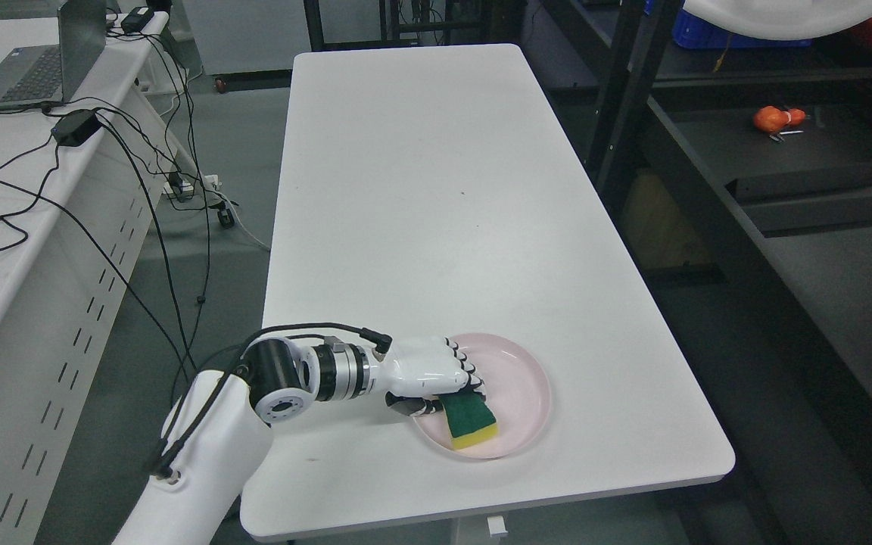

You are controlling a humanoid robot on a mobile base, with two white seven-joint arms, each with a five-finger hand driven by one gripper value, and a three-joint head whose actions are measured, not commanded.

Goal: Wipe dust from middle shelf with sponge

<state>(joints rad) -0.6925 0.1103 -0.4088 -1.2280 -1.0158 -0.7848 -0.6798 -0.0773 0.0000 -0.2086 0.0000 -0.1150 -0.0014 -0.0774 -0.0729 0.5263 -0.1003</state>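
A green and yellow sponge [471,422] lies in a pink plate [528,382] near the front of the white table [421,197]. My left hand [447,390] reaches in from the lower left over the plate's left side. Its fingers curl around the sponge's upper end, thumb underneath, so the hand is shut on the sponge. The sponge's lower end still rests on the plate. A dark metal shelf unit [784,174] stands to the right of the table. My right arm does not show.
An orange object [777,118] lies on the dark shelf at the right. A blue crate [739,34] sits at the top right. A side desk [4,189] at the left carries a laptop [42,60] and loose cables.
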